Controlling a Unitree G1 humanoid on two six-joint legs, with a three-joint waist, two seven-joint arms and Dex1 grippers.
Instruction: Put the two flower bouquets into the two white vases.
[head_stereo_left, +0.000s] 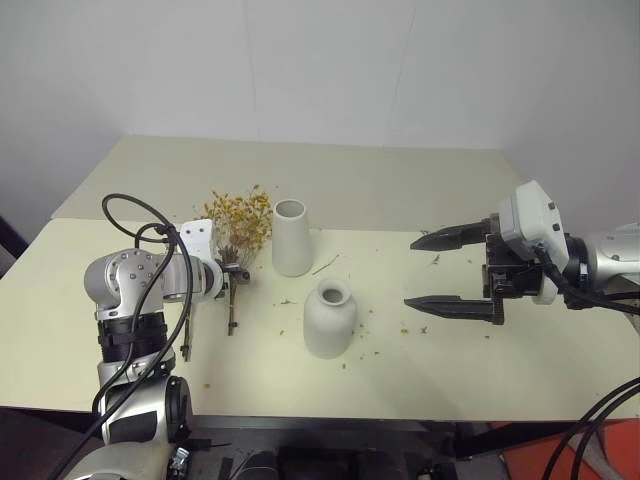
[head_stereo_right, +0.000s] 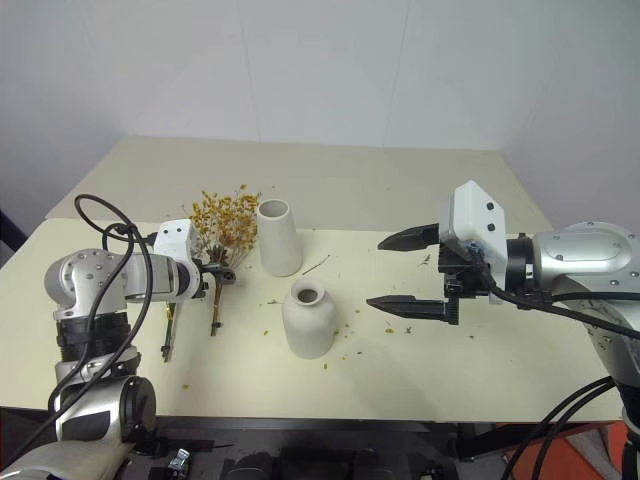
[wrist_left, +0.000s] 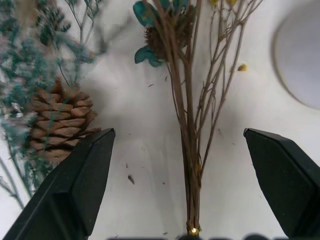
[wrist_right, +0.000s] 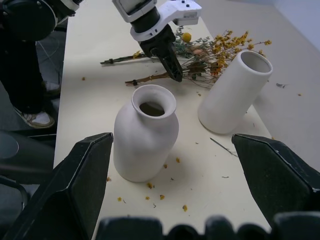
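You'll see both vases, the tall one and the round one, in matt white ceramic, smooth. The desk looks matt, pale cream. The bouquets are dry, brittle twigs beside a rough, scaly pinecone.

The robot's left arm, silver with black cable looped over it, reaches in from seven o'clock and bends forward at the wrist. Its left gripper of two black wedge-shaped fingers tilts steeply downward toward twelve o'clock, jaws spread wide, nothing between them gripped. The right arm, silver with a white wrist housing, enters from three o'clock and lies nearly level, aimed toward nine o'clock. Its right gripper hangs in the air, one black finger above the other, jaws wide apart and empty.
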